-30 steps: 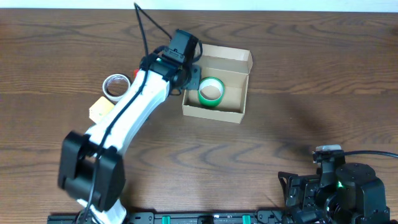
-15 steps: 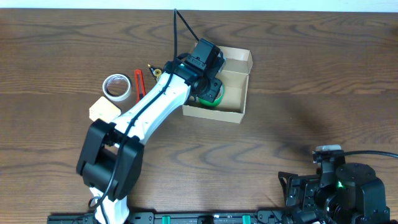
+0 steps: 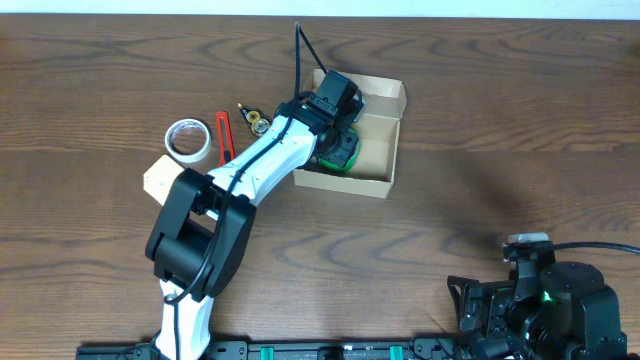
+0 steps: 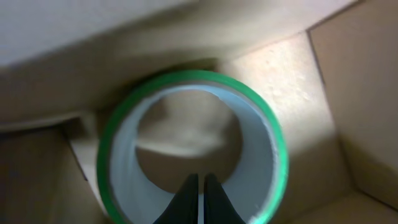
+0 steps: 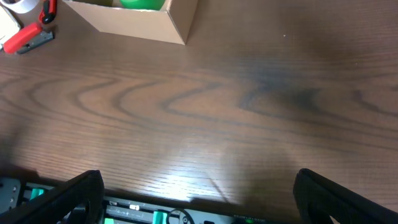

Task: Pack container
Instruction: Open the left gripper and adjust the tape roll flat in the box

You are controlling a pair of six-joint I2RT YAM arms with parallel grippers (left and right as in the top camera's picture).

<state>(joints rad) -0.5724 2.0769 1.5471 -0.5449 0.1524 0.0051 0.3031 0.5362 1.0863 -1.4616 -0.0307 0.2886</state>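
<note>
Cardboard container (image 3: 378, 150) sits open in the upper middle of the overhead frame, with its flap lid raised along the top side. The left gripper (image 4: 200, 186) reaches down into it. Its fingers are pressed together with nothing between them, and their tips show within the ring of a green tape roll (image 4: 186, 79) lying flat on the box floor. The right gripper (image 5: 199, 183) hangs low over the wooden table (image 3: 480, 100) at lower right, jaws spread wide and empty. Left of the container lie a red cutter (image 3: 225, 135), a silver-grey tape roll (image 3: 187, 139) and a pale yellow block (image 3: 153, 180) — the block partly hidden by the left arm.
</note>
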